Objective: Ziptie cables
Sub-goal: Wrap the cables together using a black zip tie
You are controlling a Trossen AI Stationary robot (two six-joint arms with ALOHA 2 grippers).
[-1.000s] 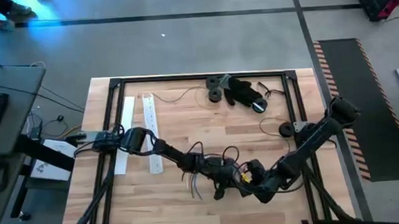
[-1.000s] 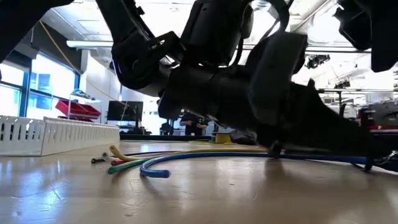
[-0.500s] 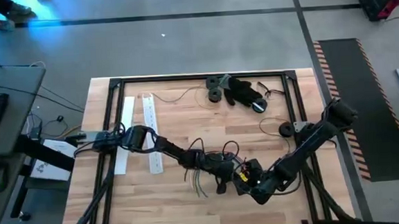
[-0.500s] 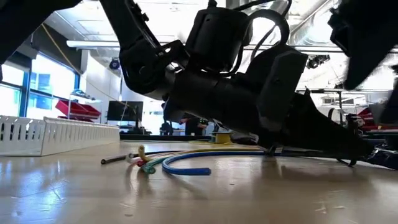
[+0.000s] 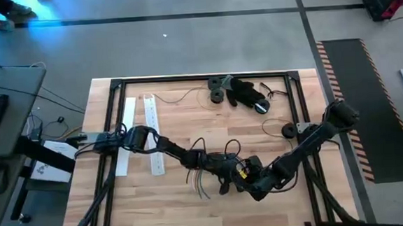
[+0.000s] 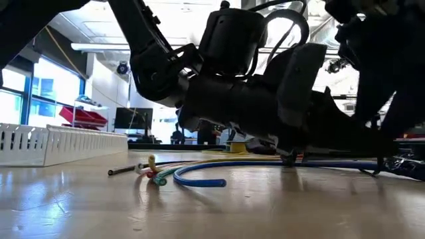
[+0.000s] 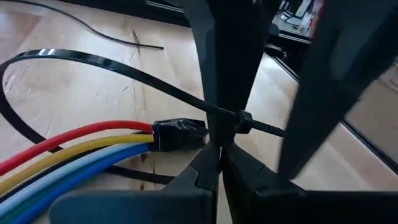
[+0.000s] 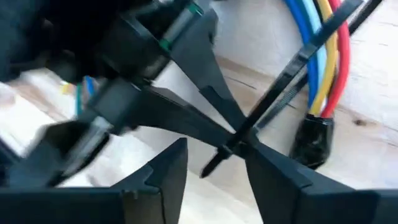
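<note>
**Q:** High view first: where are the cables?

**A:** The cables (image 5: 204, 184) lie on the front half of the wooden table (image 5: 188, 121), near its middle, loose ends fanned toward the front edge. The left wrist view shows red, yellow, blue and green strands running together into a black taped end (image 7: 177, 134). A black zip tie (image 7: 124, 71) loops around them, its head (image 7: 242, 121) just beside the tape.

**Q:** And the left gripper?

**A:** The left gripper (image 5: 223, 173) is down at the bundle. Its fingers (image 7: 211, 168) are pressed together on the zip tie, right at the head.

**Q:** The right one?

**A:** The right gripper (image 5: 244, 177) meets it from the other side, almost touching the left. Its fingers (image 8: 168, 174) stand apart, with the zip tie's tail (image 8: 214, 163) in the gap between them, not clamped as far as I can see.

**Q:** Anything else on the table?

**A:** White perforated strips (image 5: 151, 119) lie toward the left side, and a black lumpy heap (image 5: 246, 90) sits at the far edge. The low view shows the cable ends (image 6: 156, 176) resting on the wood.
</note>
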